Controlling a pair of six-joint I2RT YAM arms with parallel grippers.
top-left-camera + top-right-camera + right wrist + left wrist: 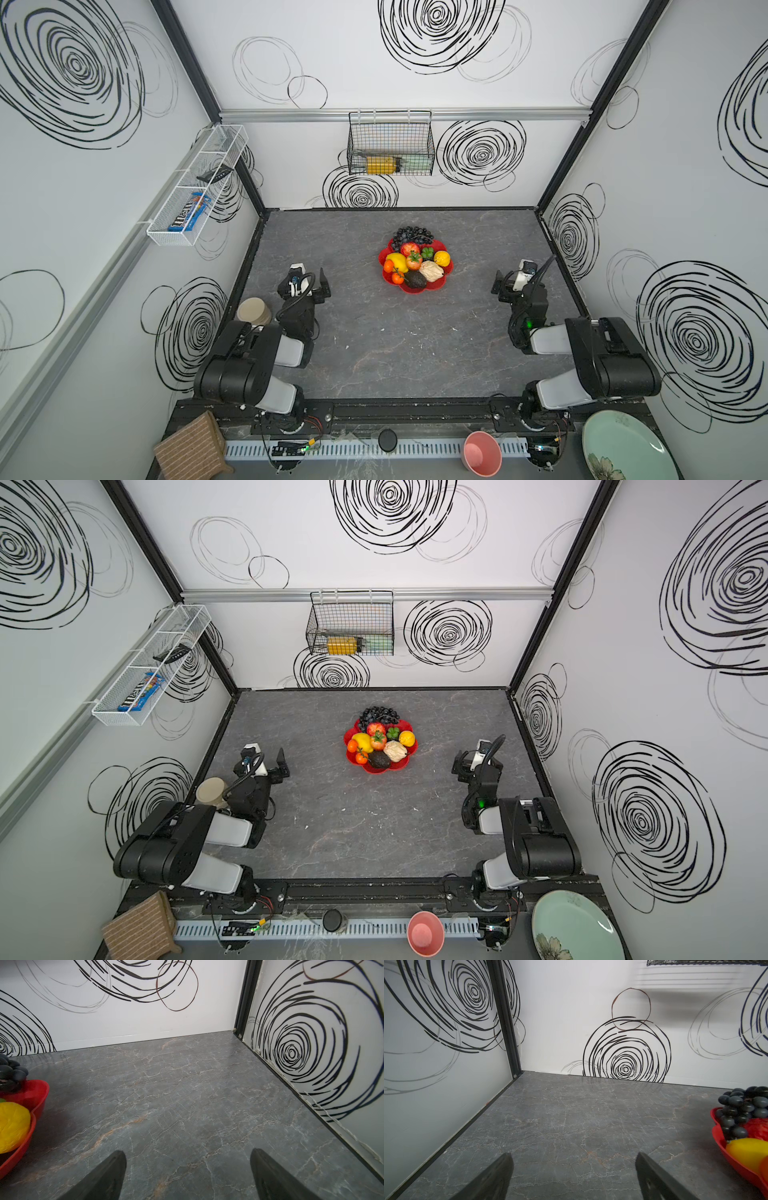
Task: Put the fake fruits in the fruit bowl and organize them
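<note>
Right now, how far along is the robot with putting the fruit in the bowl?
Done: every fruit in sight sits in the fruit bowl, grape bunch at the far rim, avocado at the near side; none lies loose on the table. In hand: nothing; the left gripper and right gripper are open and empty, either side of the bowl. Left: nothing that shows.

White walls (353,62) scrawled with black spirals enclose a grey marbled tabletop (374,353) at the frame's centre. A black wire basket (390,137) hangs upper middle on an aluminium rail (291,114) — a white mesh shelf (195,187) (candy box (189,212) inside) sits at left. Black posts (189,62) mark the corners.
</note>
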